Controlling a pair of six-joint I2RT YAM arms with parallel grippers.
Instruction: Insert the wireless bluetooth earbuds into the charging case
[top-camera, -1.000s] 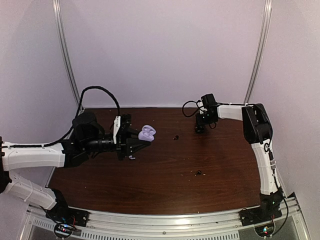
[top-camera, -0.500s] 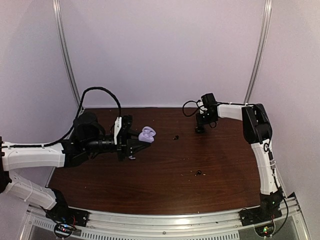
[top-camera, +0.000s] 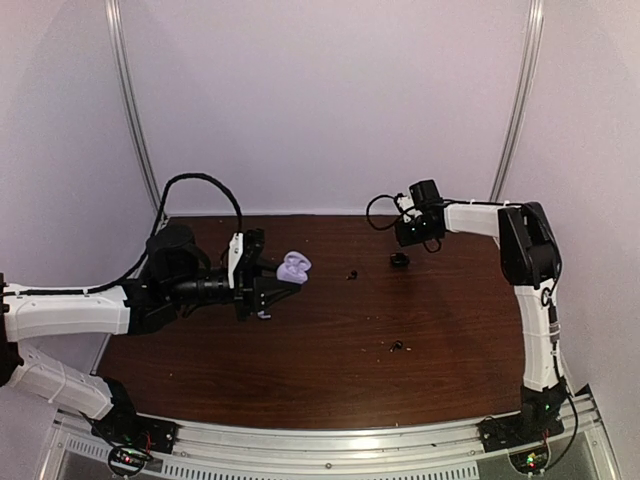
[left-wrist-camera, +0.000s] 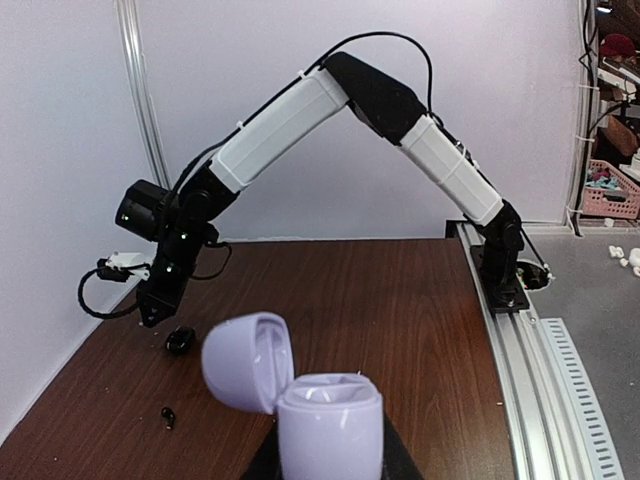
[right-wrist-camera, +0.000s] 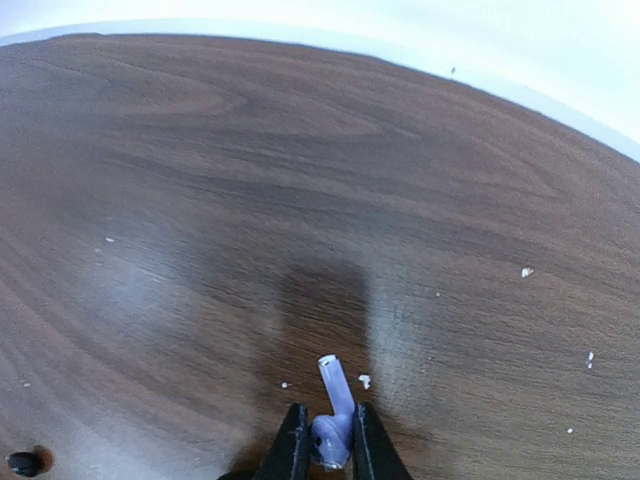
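The lilac charging case (top-camera: 295, 265) is held above the table by my left gripper (top-camera: 272, 285), which is shut on its base. In the left wrist view the case (left-wrist-camera: 330, 425) stands upright with its lid (left-wrist-camera: 245, 362) flipped open to the left, and both sockets look empty. My right gripper (right-wrist-camera: 325, 440) is shut on a pale lilac earbud (right-wrist-camera: 336, 405), whose stem points away from the fingertips above the wood. From above, the right gripper (top-camera: 404, 238) hovers at the back right of the table. A tiny black earbud (top-camera: 351, 273) lies between the two arms.
A small rounded black item (top-camera: 399, 260) sits on the table just below the right gripper. Another small black piece (top-camera: 398, 347) lies nearer the front, among specks. White crumbs (right-wrist-camera: 525, 271) dot the brown table (top-camera: 320, 380). The back wall is close behind.
My right gripper has closed on the lilac earbud and risen up and to the right, uncovering the black item beneath it. The left arm and the case have stayed still.
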